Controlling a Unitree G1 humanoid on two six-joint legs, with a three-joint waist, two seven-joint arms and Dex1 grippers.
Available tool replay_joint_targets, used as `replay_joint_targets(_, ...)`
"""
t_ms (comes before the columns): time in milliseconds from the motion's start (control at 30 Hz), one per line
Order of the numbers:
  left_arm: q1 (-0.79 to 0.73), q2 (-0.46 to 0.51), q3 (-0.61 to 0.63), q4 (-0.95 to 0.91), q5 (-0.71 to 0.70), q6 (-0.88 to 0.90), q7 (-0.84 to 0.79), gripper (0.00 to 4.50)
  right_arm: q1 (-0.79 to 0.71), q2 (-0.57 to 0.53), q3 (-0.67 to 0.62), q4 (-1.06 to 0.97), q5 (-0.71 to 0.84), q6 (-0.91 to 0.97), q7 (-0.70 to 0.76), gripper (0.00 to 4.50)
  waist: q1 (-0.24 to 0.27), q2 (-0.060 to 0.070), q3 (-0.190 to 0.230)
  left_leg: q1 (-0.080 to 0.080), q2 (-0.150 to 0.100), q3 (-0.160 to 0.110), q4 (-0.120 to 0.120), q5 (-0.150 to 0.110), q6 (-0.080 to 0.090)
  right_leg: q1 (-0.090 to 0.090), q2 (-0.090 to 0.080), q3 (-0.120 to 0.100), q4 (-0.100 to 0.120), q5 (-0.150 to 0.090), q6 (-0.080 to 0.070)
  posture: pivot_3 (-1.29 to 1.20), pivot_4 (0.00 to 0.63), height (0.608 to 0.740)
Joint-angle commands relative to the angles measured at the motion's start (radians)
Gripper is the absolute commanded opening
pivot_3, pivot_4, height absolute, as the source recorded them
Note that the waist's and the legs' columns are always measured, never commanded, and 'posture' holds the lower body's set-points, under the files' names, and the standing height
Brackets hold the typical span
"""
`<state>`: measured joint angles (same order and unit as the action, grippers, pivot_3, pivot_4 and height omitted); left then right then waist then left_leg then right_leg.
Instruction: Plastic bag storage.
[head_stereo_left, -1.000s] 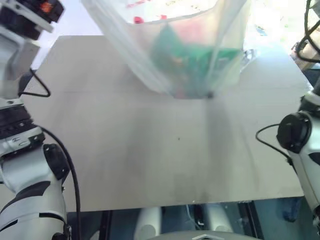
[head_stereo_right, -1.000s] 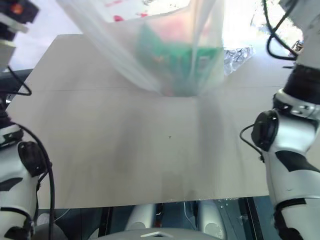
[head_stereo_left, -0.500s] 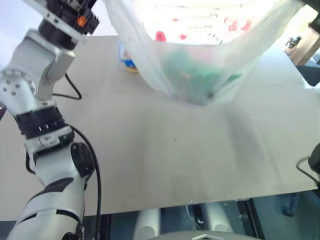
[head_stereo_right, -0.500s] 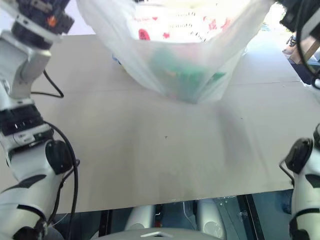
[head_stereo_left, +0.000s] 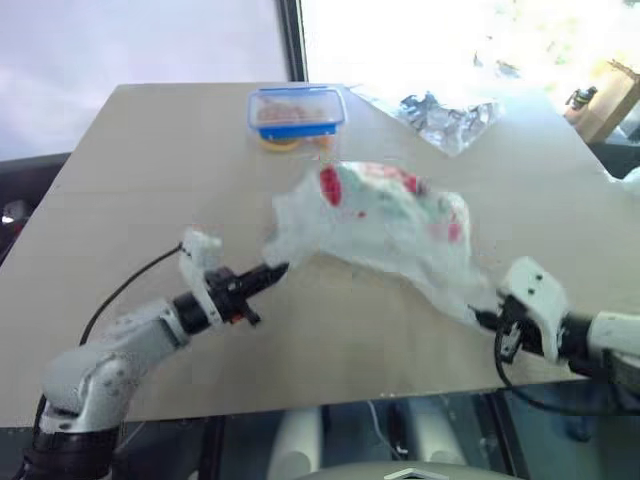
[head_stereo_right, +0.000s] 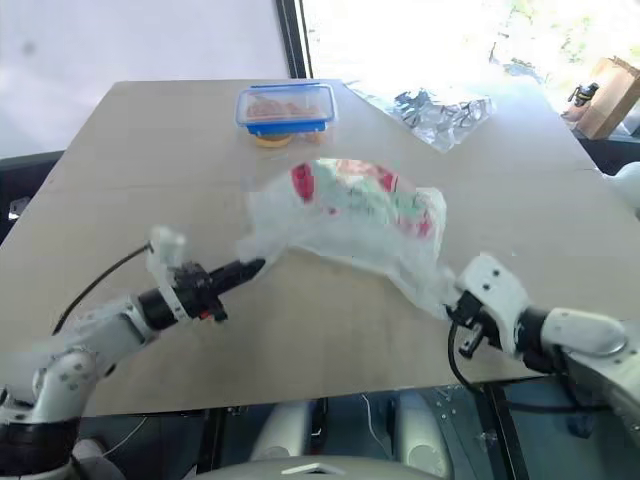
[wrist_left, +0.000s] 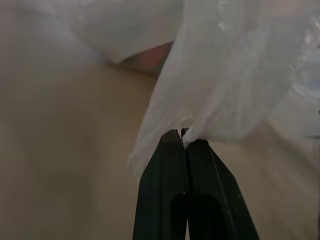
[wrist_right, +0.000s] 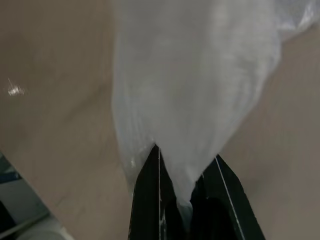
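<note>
1. Plastic bag (head_stereo_left: 385, 225): thin, translucent white film with red print, crumpled; it is laid on the bench (head_stereo_left: 120, 180), stretched between both grippers.
2. Left gripper (head_stereo_left: 272, 271): its fingers are closed on one corner of the film.
3. Right gripper (head_stereo_right: 452, 303): its fingers are partly open around the opposite end.
4. Risk: the slick film may be torn or slipped out if it is pulled taut.
5. Risk: the contents may be spilled if the mouth is tipped.
6. Lunchbox (head_stereo_left: 296, 111): rigid, clear, blue-rimmed.
7. Wrapper (head_stereo_left: 450, 115): shiny and crinkled.

Pale wooden table (head_stereo_left: 120, 200) before a bright window (head_stereo_left: 430, 30) with a dark frame post (head_stereo_left: 291, 40).
</note>
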<state>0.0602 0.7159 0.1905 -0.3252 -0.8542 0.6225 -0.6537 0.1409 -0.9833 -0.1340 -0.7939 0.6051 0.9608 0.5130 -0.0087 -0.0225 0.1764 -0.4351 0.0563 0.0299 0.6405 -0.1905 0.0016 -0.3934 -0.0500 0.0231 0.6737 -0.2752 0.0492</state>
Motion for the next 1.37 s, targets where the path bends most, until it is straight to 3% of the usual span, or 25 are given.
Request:
replay_joint_targets(33,-0.017,0.006,-0.045,0.091,0.209,-0.155,-0.026,0.05,-0.006,-0.037,0.092,0.151,-0.241,-0.166,-0.044,0.0,-0.001,-0.001,-0.001,0.001,0.0,0.0,0.0,0.0,0.0,0.0,-0.002,0.0,0.0,0.001,-0.001,0.0,0.15,0.74)
replay_joint_targets(233,-0.153,-0.081,-0.081,0.17,0.295,-0.218,-0.026,0.05,-0.189,0.069,0.185,0.426,-0.408,-0.362,-0.069,0.0,-0.001,-0.003,-0.001,-0.001,0.0,0.003,0.0,0.003,0.006,-0.001,-0.002,0.001,-0.001,0.002,-0.001,0.0,0.15,0.74)
replay_joint_targets(367,-0.099,-0.025,0.014,0.099,0.195,-0.18,-0.155,0.05,-0.112,0.07,0.03,0.346,-0.277,-0.461,0.109,0.0,0.001,-0.002,-0.001,-0.002,0.0,0.004,-0.004,0.002,0.007,-0.002,0.0,0.001,-0.001,0.003,0.003,0.0,0.15,0.74)
replay_joint_targets(467,-0.017,0.025,0.108,0.002,0.102,-0.121,-0.206,1.33,0.015,0.08,-0.159,0.208,-0.112,-0.458,0.241,1.41,-0.002,-0.002,-0.001,-0.003,0.001,0.003,-0.007,-0.002,0.007,-0.004,0.001,0.001,-0.001,-0.001,0.006,0.0,0.15,0.74)
replay_joint_targets(667,0.124,0.047,0.188,-0.249,0.03,-0.095,-0.214,3.94,0.217,0.126,-0.538,-0.001,0.218,-0.361,0.352,4.15,0.002,-0.002,-0.001,-0.001,0.001,0.003,-0.007,-0.006,0.007,0.001,0.0,0.0,-0.004,-0.005,0.007,0.0,0.15,0.74)
replay_joint_targets(700,0.161,0.041,0.192,-0.279,0.035,-0.103,-0.218,4.38,0.262,0.135,-0.596,-0.019,0.264,-0.35,0.374,4.2,0.003,-0.002,-0.002,0.002,0.0,0.003,-0.007,-0.007,0.007,0.005,-0.001,-0.001,-0.005,-0.005,0.007,0.0,0.15,0.74)
replay_joint_targets(933,0.451,0.032,0.323,-0.262,0.137,-0.199,-0.314,4.38,0.495,0.2,-0.875,-0.006,0.292,-0.368,0.468,4.2,0.0,-0.003,-0.006,0.008,0.002,0.002,-0.007,-0.007,0.008,0.012,-0.002,-0.003,-0.011,-0.007,0.002,0.0,0.15,0.74)
replay_joint_targets(1067,0.494,0.04,0.377,-0.166,0.168,-0.243,-0.378,4.38,0.576,0.205,-0.845,0.057,0.158,-0.428,0.522,4.2,0.002,-0.004,-0.008,0.009,0.003,0.002,-0.007,-0.01,0.004,0.012,-0.004,-0.003,-0.012,-0.007,0.002,0.0,0.15,0.74)
replay_joint_targets(1367,0.47,0.042,0.42,-0.095,0.174,-0.289,-0.444,4.38,0.528,0.176,-0.804,0.151,0.099,-0.463,0.56,4.2,0.002,-0.003,-0.008,0.006,0.001,-0.004,-0.007,-0.011,0.007,0.012,-0.013,-0.005,-0.015,-0.007,0.001,0.0,0.15,0.74)
